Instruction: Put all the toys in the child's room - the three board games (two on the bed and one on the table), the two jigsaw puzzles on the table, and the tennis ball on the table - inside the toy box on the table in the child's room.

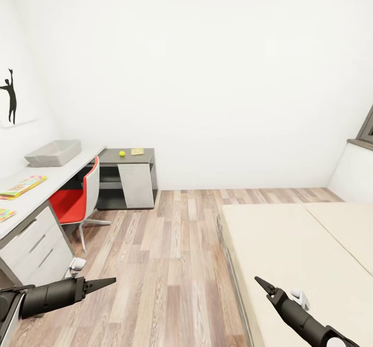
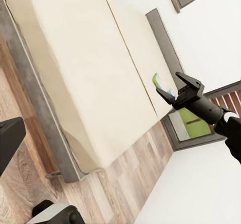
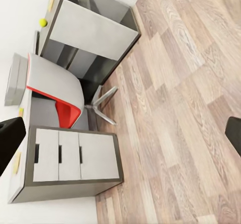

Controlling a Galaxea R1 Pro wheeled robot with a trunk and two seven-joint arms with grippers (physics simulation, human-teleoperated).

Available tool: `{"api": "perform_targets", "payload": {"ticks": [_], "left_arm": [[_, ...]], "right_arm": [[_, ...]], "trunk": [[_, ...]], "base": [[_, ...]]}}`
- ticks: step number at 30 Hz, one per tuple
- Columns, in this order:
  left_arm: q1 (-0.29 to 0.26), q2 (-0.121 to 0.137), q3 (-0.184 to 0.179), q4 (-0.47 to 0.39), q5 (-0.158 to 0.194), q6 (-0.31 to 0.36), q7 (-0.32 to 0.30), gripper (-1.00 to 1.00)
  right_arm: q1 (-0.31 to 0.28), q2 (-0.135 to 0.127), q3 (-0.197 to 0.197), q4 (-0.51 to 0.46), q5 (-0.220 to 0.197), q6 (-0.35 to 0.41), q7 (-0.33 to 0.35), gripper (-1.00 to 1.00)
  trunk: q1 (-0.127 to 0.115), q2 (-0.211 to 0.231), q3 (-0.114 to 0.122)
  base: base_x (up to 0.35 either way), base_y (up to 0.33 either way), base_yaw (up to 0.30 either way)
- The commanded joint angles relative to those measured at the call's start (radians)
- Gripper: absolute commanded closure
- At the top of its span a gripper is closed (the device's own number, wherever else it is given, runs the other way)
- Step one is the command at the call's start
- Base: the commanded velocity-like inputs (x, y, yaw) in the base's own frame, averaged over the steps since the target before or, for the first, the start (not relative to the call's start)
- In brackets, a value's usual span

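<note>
The light-grey toy box [image 1: 54, 152] stands on the white table [image 1: 62, 178] at the far left. Two jigsaw puzzles [image 1: 23, 186] [image 1: 5, 214] lie nearer on the tabletop. The tennis ball [image 1: 122, 153] [image 3: 43, 22] and a flat yellow box [image 1: 137, 151] rest on the lower dark cabinet section. The beige bed [image 1: 290, 248] fills the right side. In the left wrist view a green-edged board game [image 2: 157, 81] lies on the bed near the headboard. My left gripper [image 1: 108, 282] hovers open over the floor. My right gripper [image 1: 261, 283] [image 2: 173, 87] is open and empty above the bed's near edge.
A red and grey swivel chair [image 1: 75, 199] stands tucked at the table, beside white drawers [image 1: 36, 243] [image 3: 75, 156]. Wood-plank floor [image 1: 171, 253] runs between table and bed. A window [image 2: 193, 121] sits in the wall behind the bed's headboard.
</note>
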Motion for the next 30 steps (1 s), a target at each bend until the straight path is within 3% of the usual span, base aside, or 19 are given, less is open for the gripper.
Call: {"api": "perform_targets", "payload": {"ticks": [1, 10, 30], "left_arm": [[-0.001, 0.000, 0.000, 0.000, -0.001, 0.011, -0.004, -1.00], [-0.001, 0.001, 0.000, 0.000, -0.001, 0.011, -0.004, -1.00], [-0.001, 0.001, 0.000, 0.000, -0.001, 0.011, -0.004, -1.00]], "right_arm": [[-0.001, 0.000, -0.002, 0.000, -0.003, 0.008, 0.002, -1.00], [-0.001, 0.001, -0.002, 0.000, -0.004, 0.008, 0.002, -1.00], [-0.001, 0.001, -0.002, 0.000, -0.003, 0.008, 0.002, -1.00]], "trunk": [[0.001, -0.002, -0.002], [0.001, -0.002, 0.000], [0.001, -0.002, 0.000]], "base": [[0.000, 0.000, 0.158], [0.000, 0.000, 0.163], [0.000, 0.000, 0.015]]}}
